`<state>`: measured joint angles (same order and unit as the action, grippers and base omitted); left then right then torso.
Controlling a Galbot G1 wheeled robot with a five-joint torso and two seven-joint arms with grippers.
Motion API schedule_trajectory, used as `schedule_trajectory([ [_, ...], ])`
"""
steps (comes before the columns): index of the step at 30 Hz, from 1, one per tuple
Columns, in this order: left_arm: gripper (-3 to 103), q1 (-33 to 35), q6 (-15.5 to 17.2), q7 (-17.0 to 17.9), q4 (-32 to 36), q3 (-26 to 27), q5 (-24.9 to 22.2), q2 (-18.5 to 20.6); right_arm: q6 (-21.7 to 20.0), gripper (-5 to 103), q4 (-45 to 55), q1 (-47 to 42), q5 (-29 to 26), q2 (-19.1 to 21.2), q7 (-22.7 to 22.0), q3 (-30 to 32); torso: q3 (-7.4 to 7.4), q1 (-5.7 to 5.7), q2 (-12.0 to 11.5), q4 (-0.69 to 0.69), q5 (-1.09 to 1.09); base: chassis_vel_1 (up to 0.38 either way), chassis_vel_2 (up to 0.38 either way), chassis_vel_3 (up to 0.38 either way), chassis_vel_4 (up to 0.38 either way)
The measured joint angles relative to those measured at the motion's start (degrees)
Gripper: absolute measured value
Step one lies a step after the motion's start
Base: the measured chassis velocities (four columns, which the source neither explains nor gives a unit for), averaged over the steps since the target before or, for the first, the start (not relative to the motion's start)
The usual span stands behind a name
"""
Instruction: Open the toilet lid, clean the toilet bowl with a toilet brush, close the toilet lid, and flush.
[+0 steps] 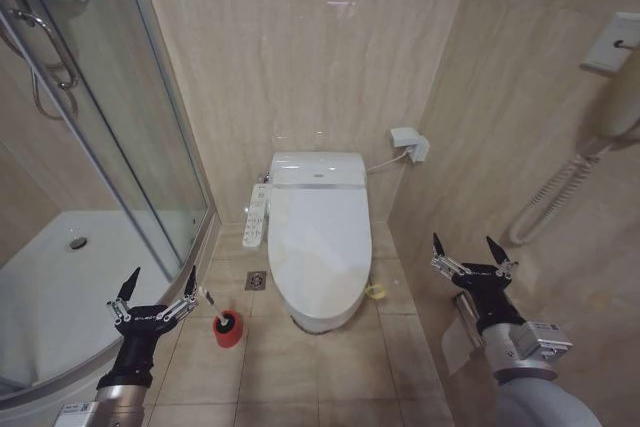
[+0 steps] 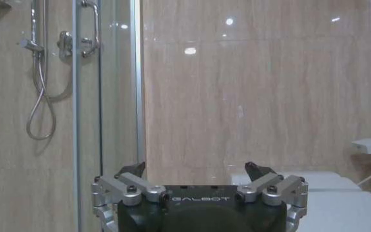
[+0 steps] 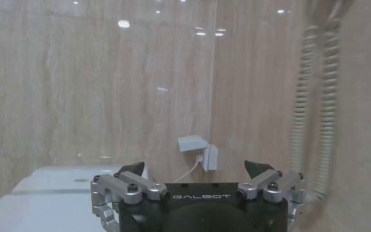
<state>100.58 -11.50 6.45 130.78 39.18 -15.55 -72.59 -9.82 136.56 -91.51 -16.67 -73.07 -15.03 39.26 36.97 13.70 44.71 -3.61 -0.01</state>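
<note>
Left gripper (image 1: 158, 283) spread wide, empty, hovering above floor beside shower tray (image 1: 60, 297). Toilet brush (image 1: 213, 303) upright in red holder (image 1: 228, 330), just left of toilet bowl (image 1: 318, 319). Toilet lid (image 1: 318, 247) down, centre. Right gripper (image 1: 469, 252) spread, empty, right of toilet.

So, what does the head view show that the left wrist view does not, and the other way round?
Only the head view shows the toilet brush in its red holder on the floor, the floor drain and the right gripper, open, near the right wall. Both views show the shower hose hanging in a loop. Both show the open left gripper, the glass shower door and the wall socket.
</note>
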Motion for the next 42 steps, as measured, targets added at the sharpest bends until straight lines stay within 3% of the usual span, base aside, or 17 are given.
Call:
schedule_trajectory([
  [9,100,0.0,0.0,0.0,0.0,0.0,0.0,0.0,0.0,100,0.0,0.0,0.0,0.0,0.0,0.0,-0.02,-0.04,0.0,0.03,0.01,0.207,-0.197,-0.17,0.191],
  [11,100,0.0,0.0,0.0,0.0,0.0,0.0,0.0,0.0,100,0.0,-0.1,0.0,0.0,0.0,0.0,-0.02,-0.05,0.0,-0.02,0.01,0.057,-0.089,-0.089,0.013],
  [29,100,0.0,0.0,0.0,0.0,0.0,0.0,0.0,0.0,100,0.0,0.0,0.0,0.0,0.0,0.0,0.0,0.0,0.0,-0.01,0.01,0.035,-0.044,-0.046,0.038],
  [33,100,0.0,0.0,0.0,0.0,0.0,0.0,0.0,0.0,100,0.0,0.0,0.0,0.0,0.0,0.0,-0.02,-0.04,0.0,0.05,0.01,0.192,-0.182,-0.177,0.207],
  [38,100,0.0,0.0,0.0,0.0,0.0,0.0,0.0,0.0,100,0.0,-0.1,0.0,0.0,0.0,0.0,-0.02,-0.05,0.0,-0.03,0.02,0.086,-0.089,-0.124,0.081],
  [42,100,0.0,0.0,0.0,0.0,0.0,0.0,0.0,0.0,100,0.0,0.0,0.0,0.0,0.0,0.0,0.01,0.02,0.0,0.01,0.01,-0.012,0.014,0.021,-0.005],
])
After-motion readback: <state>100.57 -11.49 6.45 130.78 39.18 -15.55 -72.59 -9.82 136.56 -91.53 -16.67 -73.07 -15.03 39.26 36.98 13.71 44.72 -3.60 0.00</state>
